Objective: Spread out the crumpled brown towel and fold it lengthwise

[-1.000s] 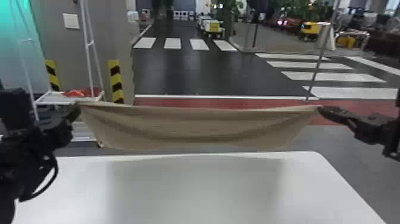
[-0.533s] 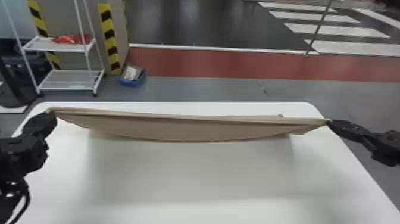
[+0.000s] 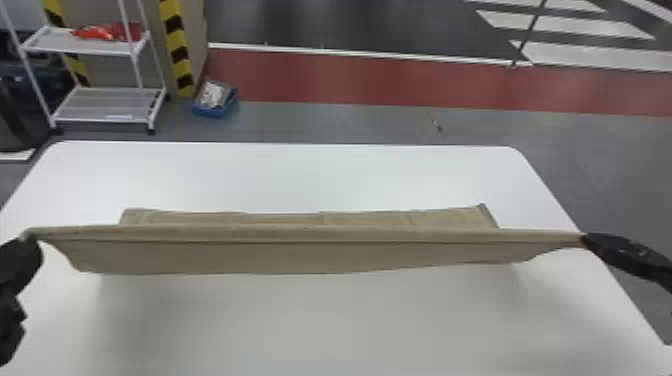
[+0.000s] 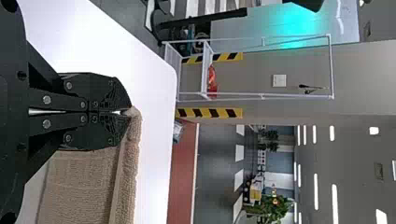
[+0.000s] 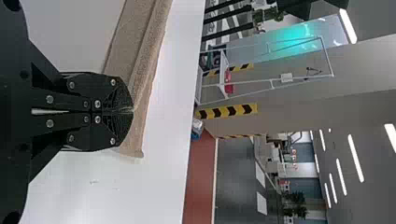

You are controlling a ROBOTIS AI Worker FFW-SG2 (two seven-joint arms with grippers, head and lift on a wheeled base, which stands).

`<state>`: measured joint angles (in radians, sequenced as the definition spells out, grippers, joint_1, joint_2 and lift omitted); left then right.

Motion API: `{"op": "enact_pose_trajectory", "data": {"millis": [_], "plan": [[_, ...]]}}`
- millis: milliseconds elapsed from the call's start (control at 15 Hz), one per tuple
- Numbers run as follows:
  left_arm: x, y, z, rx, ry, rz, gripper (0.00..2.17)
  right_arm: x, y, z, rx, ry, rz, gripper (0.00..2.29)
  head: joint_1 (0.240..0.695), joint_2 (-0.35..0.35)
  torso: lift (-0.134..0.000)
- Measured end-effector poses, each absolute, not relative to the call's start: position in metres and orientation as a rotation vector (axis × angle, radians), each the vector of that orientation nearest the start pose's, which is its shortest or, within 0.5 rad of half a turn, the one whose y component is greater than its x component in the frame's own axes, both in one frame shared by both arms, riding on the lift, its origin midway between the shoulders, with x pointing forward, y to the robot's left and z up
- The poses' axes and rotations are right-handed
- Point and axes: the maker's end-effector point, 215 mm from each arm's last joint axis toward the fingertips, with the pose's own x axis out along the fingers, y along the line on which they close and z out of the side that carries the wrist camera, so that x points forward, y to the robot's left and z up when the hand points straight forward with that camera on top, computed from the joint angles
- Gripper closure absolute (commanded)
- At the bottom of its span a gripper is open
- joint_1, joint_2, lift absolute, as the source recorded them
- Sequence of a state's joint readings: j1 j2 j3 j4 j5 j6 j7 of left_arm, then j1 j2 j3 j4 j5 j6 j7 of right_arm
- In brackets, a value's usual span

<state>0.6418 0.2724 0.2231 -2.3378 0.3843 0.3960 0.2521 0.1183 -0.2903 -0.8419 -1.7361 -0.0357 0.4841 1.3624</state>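
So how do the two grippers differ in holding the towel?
The left gripper pinches the towel at its corner; the right gripper has towel showing on both sides of its fingers. In the head view, the right gripper looks long and slim, the left gripper stubbier. Both are shut on the towel.

The brown towel (image 3: 300,257) is like a long, low wall across the desk (image 3: 330,325). It goes from the left gripper (image 3: 29,236) to the right gripper (image 3: 585,240), so those two block its ends. A hand could slide over the big bare part on the near side. There is another bare strip on the far side, past the bit of towel that sticks out behind. I can't tell how much room is under the towel. Past the far left corner stands a white rack (image 3: 107,104).
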Motion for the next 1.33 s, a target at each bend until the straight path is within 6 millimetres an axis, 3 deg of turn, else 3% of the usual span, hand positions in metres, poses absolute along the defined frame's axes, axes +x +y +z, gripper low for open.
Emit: {"op": "enact_pose_trajectory", "data": {"millis": [67,200,467,533,667,733,800,1000,1333], "plan": [[0.397,0.368,-0.326,0.027,0.267,0.240,1.36,0.401,-0.495,-0.318,0.054,0.308,0.488,1.69,0.695,-0.180,-0.124],[0.397,0.358,-0.324,0.060,0.287,0.215,1.36,0.407,-0.492,-0.315,0.045,0.314,0.499,1.69,0.695,-0.188,-0.124],[0.428,0.339,-0.345,0.104,0.359,0.181,1.36,0.447,-0.478,-0.321,0.075,0.356,0.517,1.68,0.695,-0.177,-0.124],[0.434,0.335,-0.349,0.111,0.372,0.175,1.36,0.453,-0.476,-0.323,0.086,0.364,0.520,1.49,0.695,-0.178,-0.124],[0.440,0.332,-0.358,0.114,0.391,0.169,1.36,0.457,-0.468,-0.324,0.116,0.359,0.536,0.48,0.695,-0.170,-0.124],[0.441,0.333,-0.362,0.114,0.398,0.170,1.36,0.451,-0.464,-0.326,0.152,0.350,0.545,0.12,0.695,-0.165,-0.124],[0.443,0.334,-0.367,0.113,0.407,0.169,1.36,0.440,-0.456,-0.329,0.187,0.343,0.560,0.00,0.695,-0.161,-0.124],[0.447,0.334,-0.377,0.101,0.424,0.158,1.36,0.400,-0.412,-0.346,0.215,0.324,0.611,0.05,0.695,-0.120,-0.124],[0.454,0.321,-0.389,0.054,0.440,0.117,1.36,0.347,-0.303,-0.382,0.067,0.253,0.673,0.41,0.695,0.009,-0.124]]}}
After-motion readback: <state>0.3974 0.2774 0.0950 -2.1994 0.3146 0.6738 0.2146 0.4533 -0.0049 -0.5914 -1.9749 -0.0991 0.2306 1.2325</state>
